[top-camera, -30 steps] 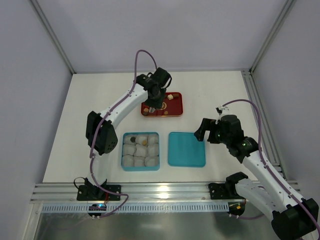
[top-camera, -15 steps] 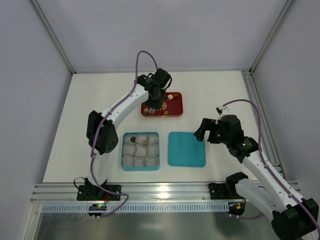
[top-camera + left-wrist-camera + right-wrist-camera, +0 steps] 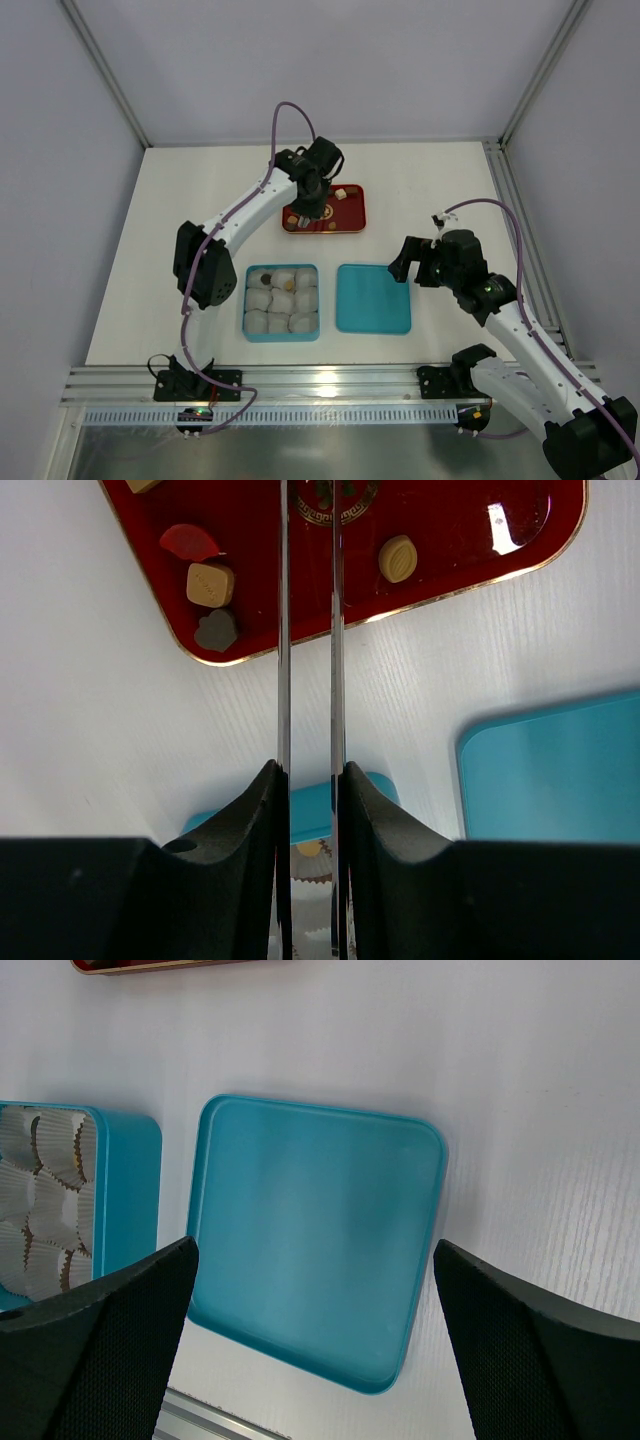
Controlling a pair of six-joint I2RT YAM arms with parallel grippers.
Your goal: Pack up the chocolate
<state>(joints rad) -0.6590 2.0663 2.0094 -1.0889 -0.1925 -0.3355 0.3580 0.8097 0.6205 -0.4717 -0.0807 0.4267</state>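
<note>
Several tiny chocolate pieces lie on the red tray (image 3: 450, 540): a red one (image 3: 190, 542), a tan square (image 3: 210, 584), a dark heart (image 3: 216, 630) and a tan oval (image 3: 398, 558). My left gripper (image 3: 309, 500) hangs over the tray (image 3: 350, 222), its two thin metal blades a narrow gap apart. Their tips run off the top of the left wrist view, so whatever sits between them is hidden. Inside the teal box (image 3: 247, 300), a dark piece (image 3: 266, 279) and a tan piece (image 3: 287, 283) rest in white paper cups. My right gripper (image 3: 315, 1250) stands wide open above the teal lid (image 3: 300, 1160), holding nothing.
The teal lid (image 3: 373, 298) lies flat just right of the box, about a hand's width from it. The box wall (image 3: 130, 1190) and its paper cups (image 3: 45, 1200) show at the left of the right wrist view. Metal rails run along the table's near edge (image 3: 320, 385).
The left blades have drawn a little closer together over the tray. Neither arm has visibly shifted.
</note>
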